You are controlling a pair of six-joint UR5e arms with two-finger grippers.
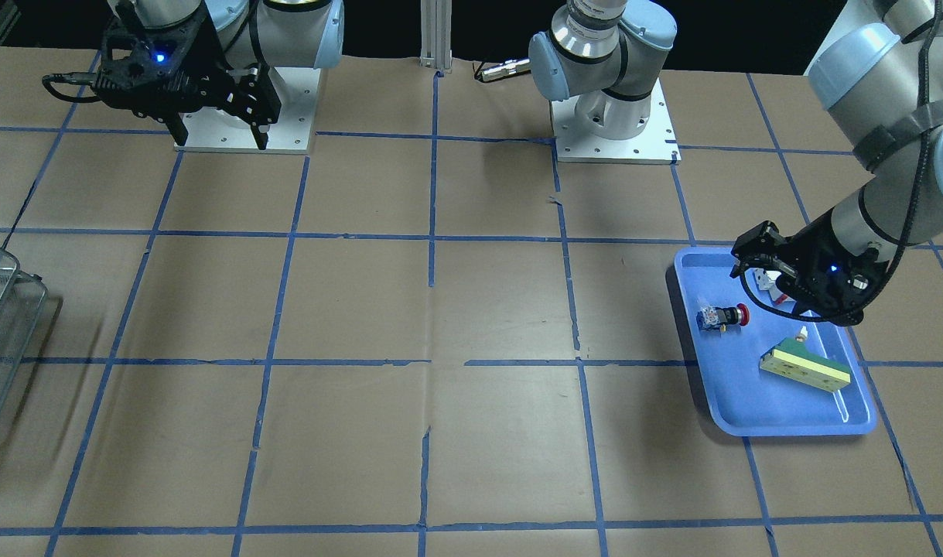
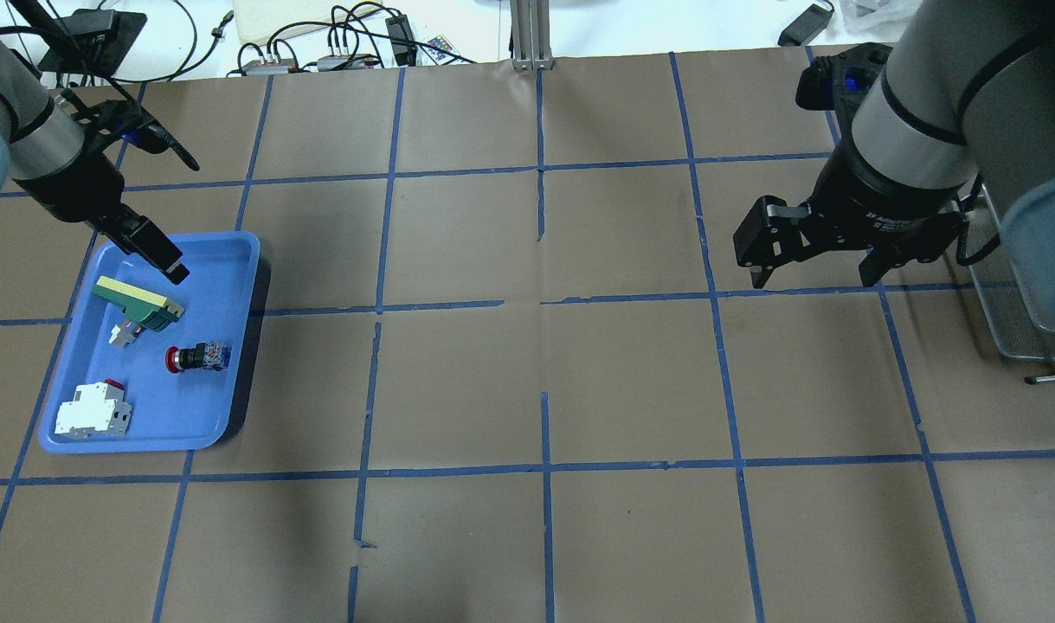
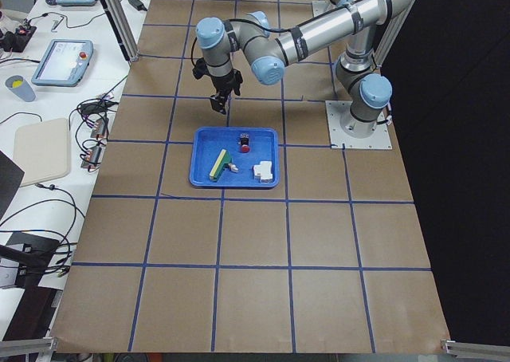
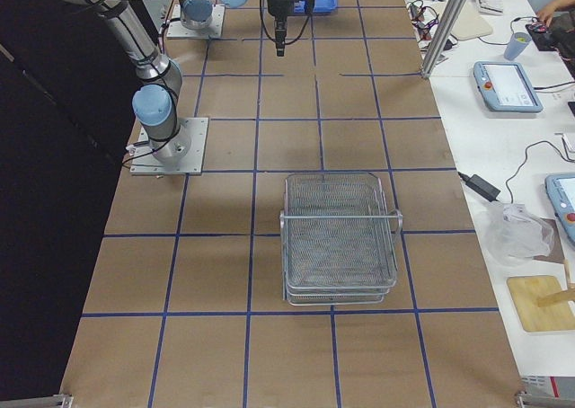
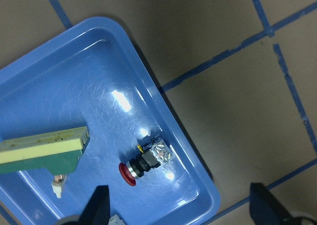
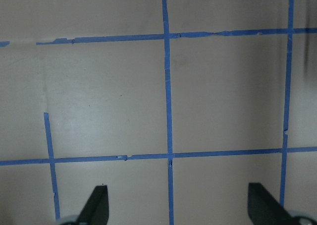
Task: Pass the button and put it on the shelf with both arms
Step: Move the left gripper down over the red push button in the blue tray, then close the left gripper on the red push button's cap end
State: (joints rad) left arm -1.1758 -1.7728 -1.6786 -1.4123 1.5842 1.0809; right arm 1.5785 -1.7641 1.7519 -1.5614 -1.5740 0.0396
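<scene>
The button [image 2: 196, 357], with its red head and black body, lies on its side in the blue tray [image 2: 233, 251]; it also shows in the front view [image 1: 724, 317] and the left wrist view [image 5: 146, 163]. My left gripper [image 2: 174, 272] hangs open and empty above the tray's far part, a little beyond the button; its fingers [image 5: 99, 207] stand wide apart. My right gripper [image 2: 813, 279] is open and empty above bare table on the right. The wire shelf [image 4: 340, 237] stands at the table's right end, its edge showing in the overhead view [image 2: 1012, 320].
The tray also holds a yellow-green wedge block [image 2: 138, 303] and a white-and-red boxy switch [image 2: 93, 411]. Brown paper with blue tape lines covers the table. Cables and devices lie beyond the far edge.
</scene>
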